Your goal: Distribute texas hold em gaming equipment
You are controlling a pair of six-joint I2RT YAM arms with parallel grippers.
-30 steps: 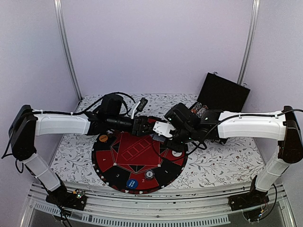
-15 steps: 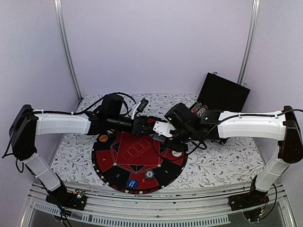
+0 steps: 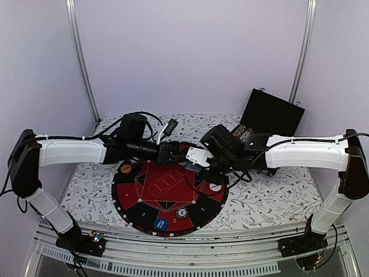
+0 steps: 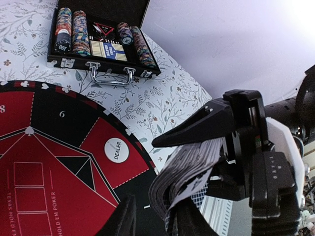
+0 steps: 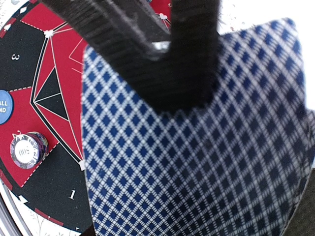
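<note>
The playing cards (image 4: 197, 164) are a thick bent deck held above the far edge of the round poker mat (image 3: 144, 203). My right gripper (image 3: 195, 158) is shut on the deck, and its blue-diamond top card (image 5: 197, 167) fills the right wrist view under a black finger (image 5: 172, 64). My left gripper (image 4: 155, 219) faces it from the left, open, its fingers straddling the deck's lower corner with a gap on one side. On the mat lie a white dealer disc (image 4: 116, 150), an orange disc (image 3: 125, 169), a blue disc (image 3: 161, 224) and a striped poker chip (image 5: 28, 149).
An open black case (image 4: 101, 63) with rows of striped chips (image 4: 79, 32) stands behind the mat at the right, its lid (image 3: 272, 111) upright. The floral tablecloth (image 3: 271, 196) surrounds the mat. Both arms crowd the mat's far edge.
My left gripper's jaws have narrowed around the deck's edge. Both arms have stayed almost where they were.
</note>
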